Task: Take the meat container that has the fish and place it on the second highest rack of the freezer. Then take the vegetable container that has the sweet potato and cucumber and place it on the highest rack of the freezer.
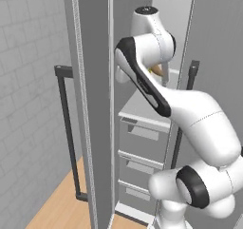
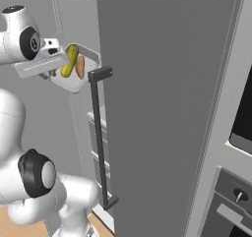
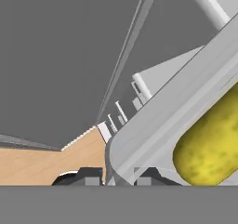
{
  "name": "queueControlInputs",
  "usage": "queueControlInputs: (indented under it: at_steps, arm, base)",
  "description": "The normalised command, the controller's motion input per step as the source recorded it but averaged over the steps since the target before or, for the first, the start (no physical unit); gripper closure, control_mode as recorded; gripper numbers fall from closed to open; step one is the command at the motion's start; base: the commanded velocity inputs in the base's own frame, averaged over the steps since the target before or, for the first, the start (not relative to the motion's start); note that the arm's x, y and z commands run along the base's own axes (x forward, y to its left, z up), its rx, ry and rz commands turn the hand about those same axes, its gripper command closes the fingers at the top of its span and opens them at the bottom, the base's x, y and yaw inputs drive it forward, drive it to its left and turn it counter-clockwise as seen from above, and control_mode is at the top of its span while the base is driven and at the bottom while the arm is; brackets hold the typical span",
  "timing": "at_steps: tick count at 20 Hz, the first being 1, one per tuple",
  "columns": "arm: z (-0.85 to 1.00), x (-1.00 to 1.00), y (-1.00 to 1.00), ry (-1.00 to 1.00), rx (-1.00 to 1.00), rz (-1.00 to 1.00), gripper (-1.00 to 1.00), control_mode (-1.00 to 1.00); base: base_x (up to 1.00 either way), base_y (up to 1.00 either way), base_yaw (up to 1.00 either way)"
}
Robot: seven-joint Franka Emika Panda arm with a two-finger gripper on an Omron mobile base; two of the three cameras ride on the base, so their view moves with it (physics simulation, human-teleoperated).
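I have the gripper (image 3: pixel 118 174) clamped on the rim of the vegetable container (image 2: pixel 69 83), its two dark tips straddling the smooth grey wall in the hand view. The tray is a matte, straight-walled rectangle with rounded corners, held up in the air at the mouth of the open freezer (image 2: pixel 162 108), just beside the top of its dark bar handle (image 2: pixel 98 137). In the right base view I see the curved, mottled yellow-green cucumber (image 2: pixel 69 60) lying in it, touching the shorter, spindle-shaped orange-brown sweet potato (image 2: pixel 79 67). Inside the tall grey cabinet a flat pale shelf (image 1: pixel 142 110) sits over stacked grey drawers (image 1: pixel 141 145). Below is plank-grained wooden floor (image 1: pixel 61 204).
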Motion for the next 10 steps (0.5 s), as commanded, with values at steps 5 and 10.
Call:
queueControlInputs:
  at_steps: [5,10]
  arm:
    - [0.18,1.0,-0.11,-0.01,0.04,0.0,1.0,-1.0]
    - [0.0,0.95,-0.58,0.0,0.01,0.0,1.0,-1.0]
  base:
    - [0.0,0.0,0.0]
    - [0.0,0.0,0.0]
